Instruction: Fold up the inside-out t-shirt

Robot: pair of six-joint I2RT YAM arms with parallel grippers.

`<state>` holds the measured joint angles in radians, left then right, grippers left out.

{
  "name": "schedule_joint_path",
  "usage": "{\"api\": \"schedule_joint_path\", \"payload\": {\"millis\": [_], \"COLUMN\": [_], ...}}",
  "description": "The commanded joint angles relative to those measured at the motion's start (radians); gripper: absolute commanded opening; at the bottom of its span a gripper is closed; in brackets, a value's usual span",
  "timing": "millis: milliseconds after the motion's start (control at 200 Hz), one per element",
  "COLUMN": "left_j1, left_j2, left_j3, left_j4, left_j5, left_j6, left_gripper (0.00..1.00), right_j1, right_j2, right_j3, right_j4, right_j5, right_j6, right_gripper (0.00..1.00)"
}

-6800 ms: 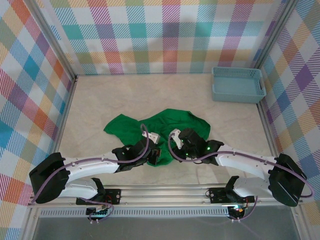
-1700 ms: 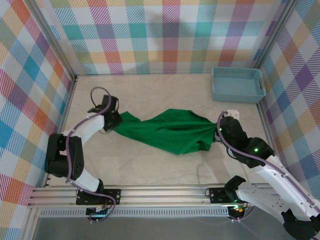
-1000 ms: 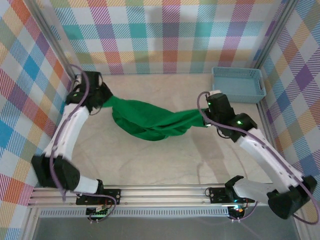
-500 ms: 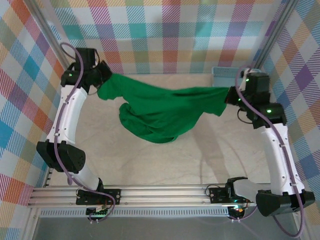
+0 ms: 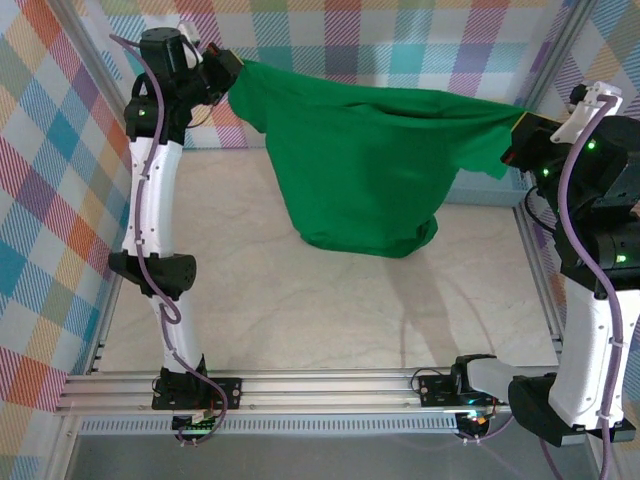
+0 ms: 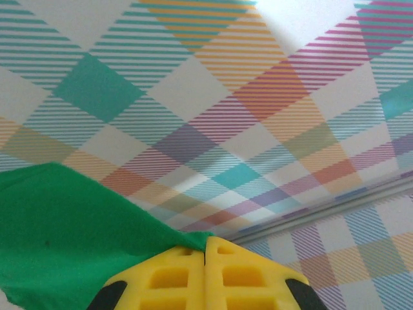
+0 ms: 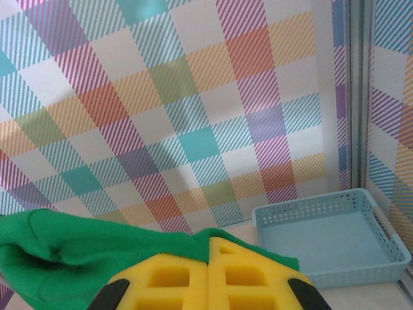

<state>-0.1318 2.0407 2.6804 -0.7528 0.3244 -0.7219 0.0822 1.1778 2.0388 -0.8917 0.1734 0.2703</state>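
The bright green t-shirt (image 5: 365, 165) hangs in the air, stretched between both raised arms, its lower edge sagging above the table. My left gripper (image 5: 228, 72) is shut on the shirt's upper left corner, high by the back wall. My right gripper (image 5: 518, 135) is shut on the upper right corner, near the right wall. In the left wrist view the yellow fingers (image 6: 174, 278) pinch green cloth (image 6: 64, 239) at their tips. The right wrist view shows its yellow fingers (image 7: 174, 278) closed with green cloth (image 7: 77, 252) bunched between and behind them.
A light blue plastic basket (image 7: 329, 236) stands at the back right corner of the table, partly behind the shirt and right arm in the top view. Plaid walls (image 5: 60, 200) enclose the cream table (image 5: 300, 310). An aluminium rail (image 5: 320, 385) runs along the near edge.
Both arms have risen and spread further apart, lifting the shirt from a low sagging bundle into a wide hanging sheet off the table.
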Motion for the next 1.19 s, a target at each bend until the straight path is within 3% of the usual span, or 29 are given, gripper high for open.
{"api": "schedule_joint_path", "payload": {"millis": [0,225,425,495,605,680,865,945,1070,1190], "left_j1": [-0.007,0.074,0.113,0.112,0.092,-0.005,-0.335,-0.484,-0.716,-0.893], "left_j2": [-0.038,-0.169,-0.315,-0.381,-0.496,-0.579,-0.789,-0.820,-0.703,-0.457], "left_j3": [0.042,0.041,0.033,-0.003,-0.141,-0.295,-0.930,-1.200,-1.468,-1.442], "left_j4": [-0.006,-0.128,-0.184,-0.177,-0.133,-0.110,0.102,0.241,0.484,0.613], "left_j5": [-0.029,-0.186,-0.299,-0.295,-0.188,-0.193,-0.278,-0.315,-0.322,-0.306], "left_j6": [0.019,0.153,0.302,0.334,0.355,0.398,0.387,0.315,0.169,0.110], "left_gripper": [0.00,0.00,0.00,0.00,0.00,0.00,0.00,0.00,0.00,0.00], "right_j1": [-0.009,0.016,0.162,0.205,0.226,0.230,0.229,0.228,0.213,0.169], "right_j2": [0.033,0.235,0.553,0.662,0.850,0.936,1.034,1.084,1.144,1.114], "right_j3": [-0.018,-0.032,0.232,0.353,0.562,0.632,0.522,0.485,0.484,0.457], "right_j4": [0.000,0.161,0.223,0.245,0.235,0.266,0.395,0.389,0.314,0.240], "right_j5": [-0.014,-0.243,-0.299,-0.312,-0.319,-0.337,-0.424,-0.424,-0.373,-0.326], "right_j6": [-0.019,0.009,-0.044,-0.054,-0.030,-0.018,-0.031,-0.050,-0.072,-0.050], "right_gripper": [0.00,0.00,0.00,0.00,0.00,0.00,0.00,0.09,0.30,0.46]}}
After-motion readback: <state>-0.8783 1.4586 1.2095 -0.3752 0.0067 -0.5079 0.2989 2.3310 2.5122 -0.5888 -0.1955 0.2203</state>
